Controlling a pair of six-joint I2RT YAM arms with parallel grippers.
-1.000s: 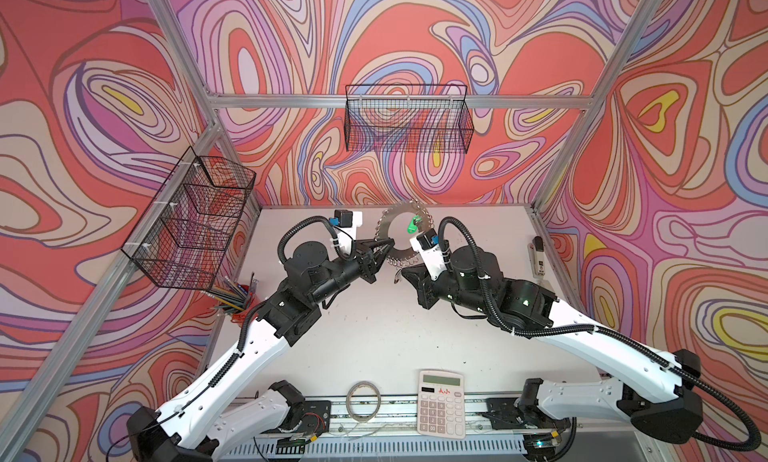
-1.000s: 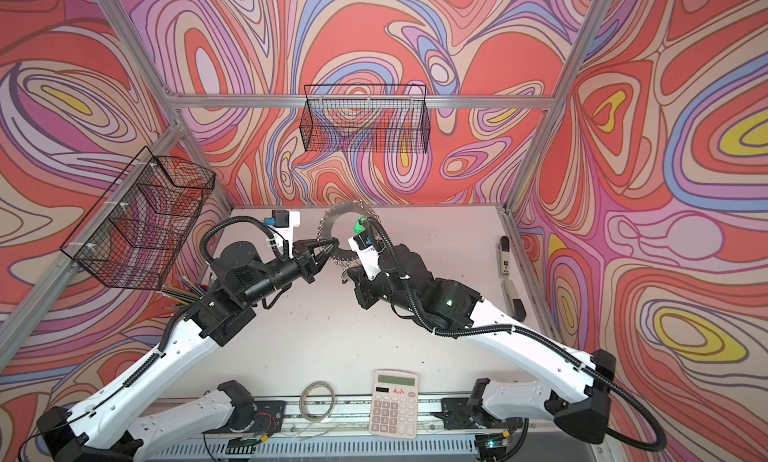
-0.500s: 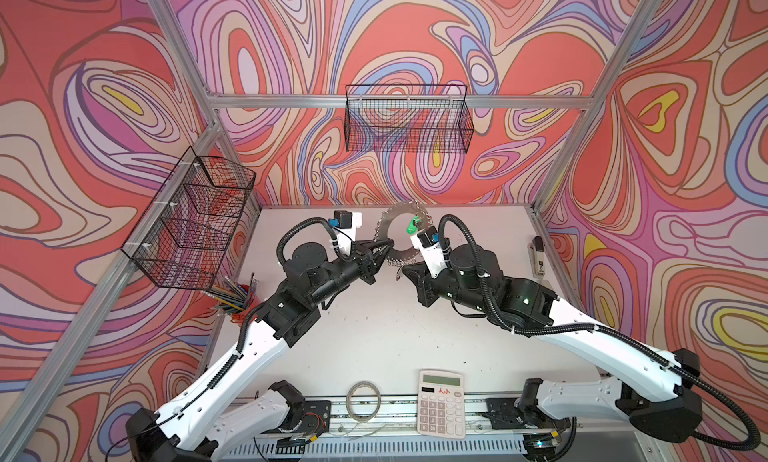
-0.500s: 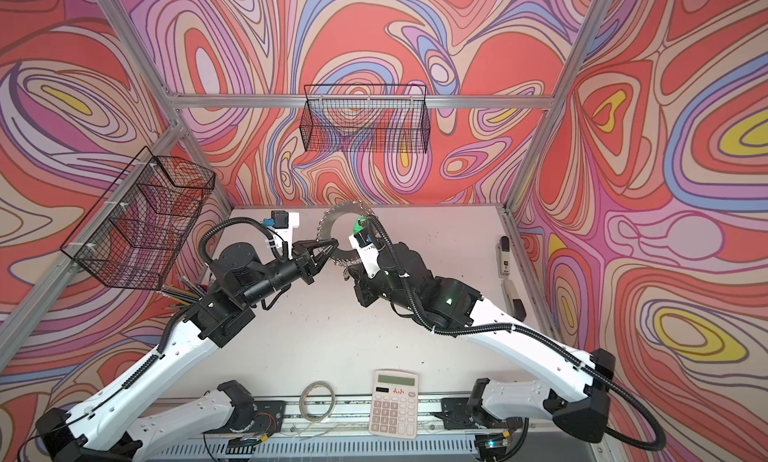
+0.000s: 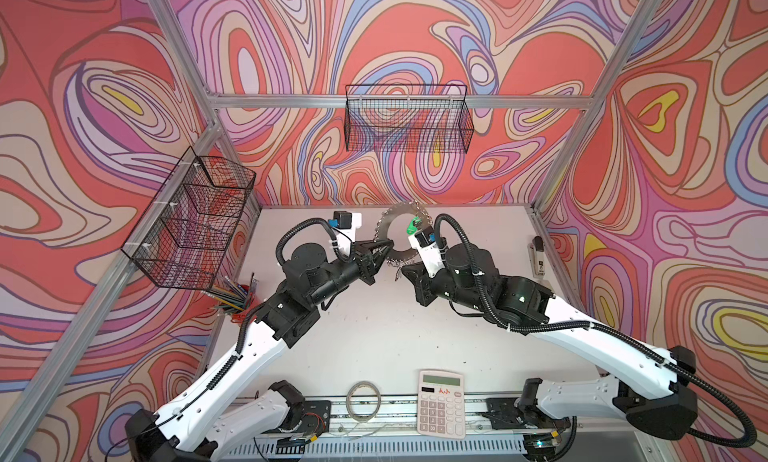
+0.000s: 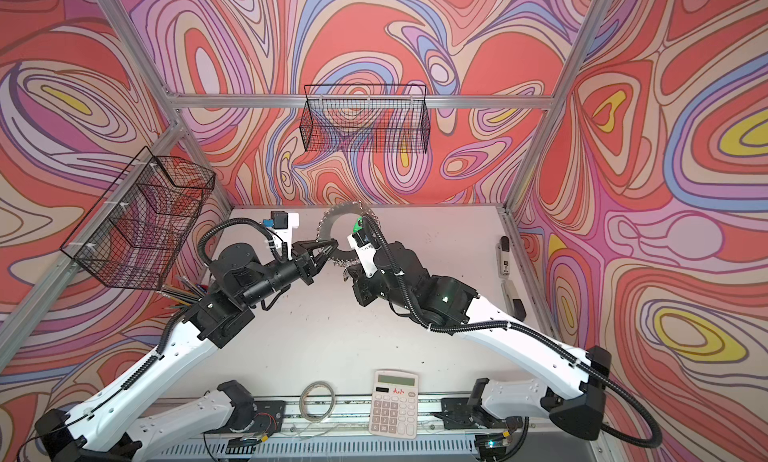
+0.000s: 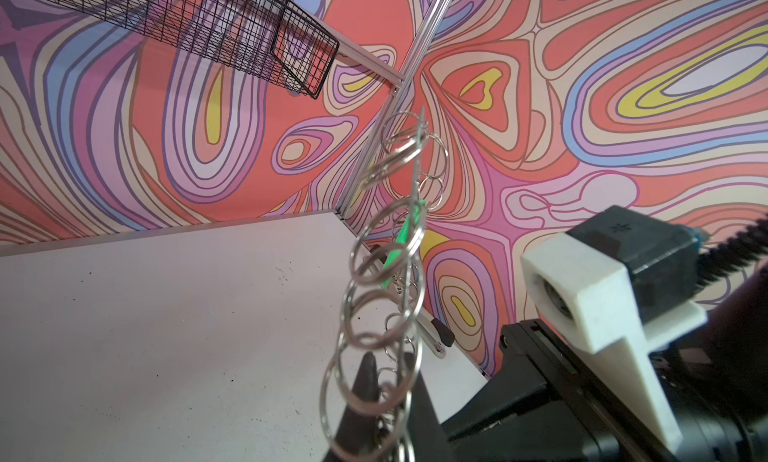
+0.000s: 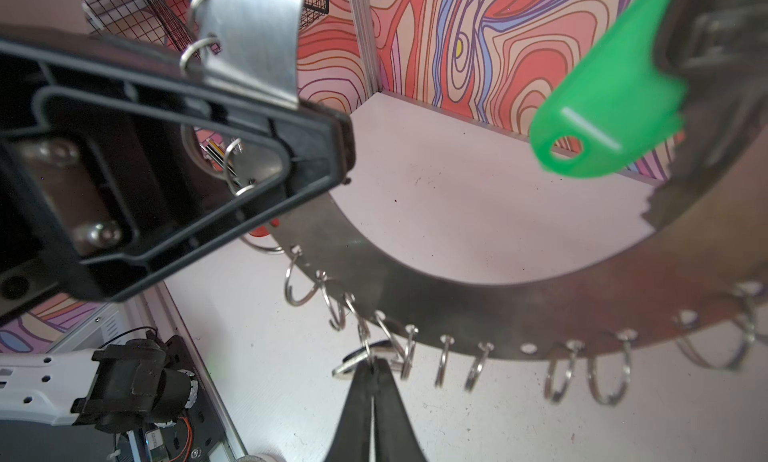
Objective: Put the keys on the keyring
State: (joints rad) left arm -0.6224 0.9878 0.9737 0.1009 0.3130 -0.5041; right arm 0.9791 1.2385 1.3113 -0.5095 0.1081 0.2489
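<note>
The keyring (image 5: 401, 257), a flat silver disc edged with wire loops, is held upright above the table. My left gripper (image 5: 388, 244) is shut on its left rim; in the left wrist view the loops (image 7: 382, 306) run edge-on between its fingers (image 7: 365, 389). A key with a green tag (image 5: 412, 226) hangs on the disc's upper right, also seen in the right wrist view (image 8: 611, 106). Under the disc's lower edge (image 8: 457, 298), my right gripper (image 8: 372, 366) is shut on a silver key with a black tag (image 8: 351, 361), right at a wire loop. In both top views the right wrist hides most of that grip (image 6: 347, 275).
A calculator (image 5: 440, 404) and a translucent tape roll (image 5: 363, 399) lie at the table's front edge. Pencils (image 5: 232, 295) lie at the left wall under a wire basket (image 5: 191, 223). Another basket (image 5: 409, 123) hangs on the back wall. Small tools (image 5: 537, 256) lie at the right edge.
</note>
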